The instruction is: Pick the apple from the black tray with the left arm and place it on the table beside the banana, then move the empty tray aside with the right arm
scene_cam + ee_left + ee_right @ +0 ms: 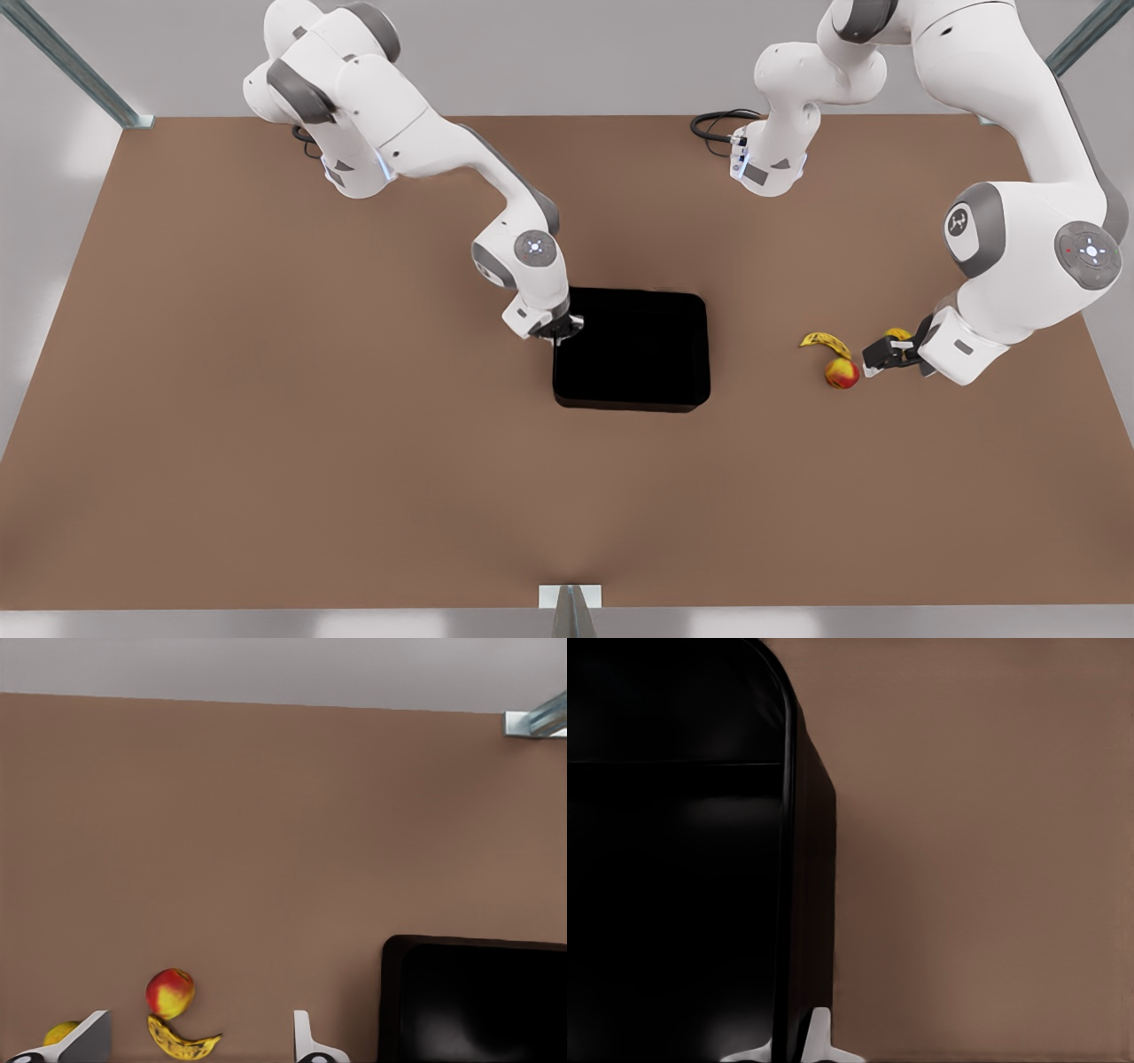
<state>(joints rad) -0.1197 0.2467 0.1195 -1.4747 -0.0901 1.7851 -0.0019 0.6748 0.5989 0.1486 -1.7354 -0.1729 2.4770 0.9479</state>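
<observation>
Small round red-and-yellow apple (842,373) is out of the tray, on the matte brown tabletop (266,425) toward its edge on the front view's right, apparently touching the small curved yellow banana (825,341). So the placement looks done.

Left gripper (872,356) sits low just beside the apple, fingers (89,1036) spread with nothing between them. A plain yellow-orange round fruit (898,334) is tucked right behind it, mostly covered by the gripper body.

Right gripper (558,330) is down at the shallow glossy black rectangular tray (633,350), on its rim at the side on the front view's left. One fingertip (818,1036) shows outside the tray wall, a second seems inside. Can't tell whether they're clamped or just straddling.

Handling, my read:
- Tray looks rigid, light, empty, and its glossy surface is probably slick.
- A low thin rim is the only pinch point; a one-sided grip will likely let it pivot or slip, so sliding seems safer than lifting.
- Apple is firm and round, so it may roll if nudged.

Hard to read: the tray interior is uniform black and its depth is unclear.
</observation>
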